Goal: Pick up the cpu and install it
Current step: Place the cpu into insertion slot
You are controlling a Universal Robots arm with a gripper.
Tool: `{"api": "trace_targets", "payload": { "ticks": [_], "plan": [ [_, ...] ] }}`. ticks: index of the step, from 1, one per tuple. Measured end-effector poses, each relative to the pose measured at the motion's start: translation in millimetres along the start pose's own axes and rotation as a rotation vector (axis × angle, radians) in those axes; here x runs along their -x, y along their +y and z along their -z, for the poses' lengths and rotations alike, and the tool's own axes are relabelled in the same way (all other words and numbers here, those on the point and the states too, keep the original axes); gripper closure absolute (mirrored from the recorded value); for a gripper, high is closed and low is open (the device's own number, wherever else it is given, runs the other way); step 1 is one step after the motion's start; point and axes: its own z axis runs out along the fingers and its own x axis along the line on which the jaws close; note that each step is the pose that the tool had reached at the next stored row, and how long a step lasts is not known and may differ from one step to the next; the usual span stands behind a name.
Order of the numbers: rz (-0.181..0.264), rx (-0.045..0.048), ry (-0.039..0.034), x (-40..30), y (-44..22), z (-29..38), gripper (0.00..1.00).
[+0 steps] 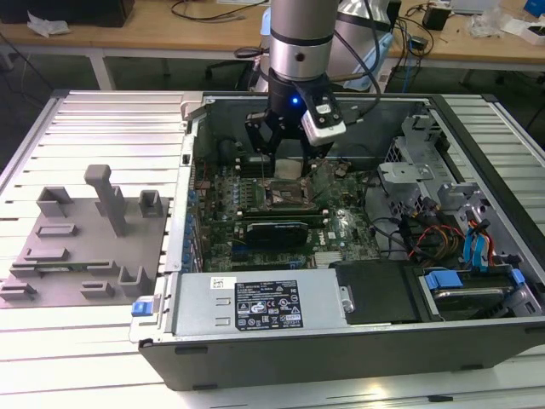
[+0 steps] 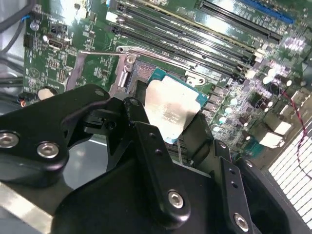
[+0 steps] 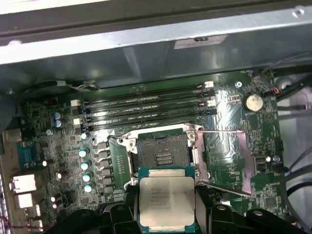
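Cpu: the cpu (image 3: 166,202) is held off the board with its pale metal top facing up, as seen in both wrist views (image 2: 170,109).
Claw: the claw (image 3: 166,210) is closed on the cpu, which is pinched by two opposite edges between the black fingers (image 2: 142,127).
Socket: the socket (image 3: 163,156) is seen empty, its contact field exposed and its retention frame (image 3: 243,158) swung aside.
Deciding relation: the socket lies just beyond the cpu's leading edge, ahead of the claw's tips. The chip's edges are roughly squared with the socket's, so it is judged carried but not yet seated.
Surroundings: memory slots (image 3: 146,105) run along the socket's far side on the motherboard (image 3: 63,146).
Wider scene: in the exterior view the claw (image 1: 278,158) is lowered into the open computer case (image 1: 341,358), which lies on the slatted bench (image 1: 85,128).
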Motion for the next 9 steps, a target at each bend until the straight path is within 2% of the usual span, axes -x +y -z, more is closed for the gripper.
{"api": "trace_targets", "payload": {
  "ticks": [5,7,9],
  "plan": [
    [-0.144,-0.0029,0.0033,0.0,0.0,-0.4,0.45],
    [-0.186,-0.0037,0.0042,0.0,0.0,-0.4,0.45],
    [-0.206,-0.0041,0.0047,0.0,0.0,-0.4,0.45]
  ]
}}
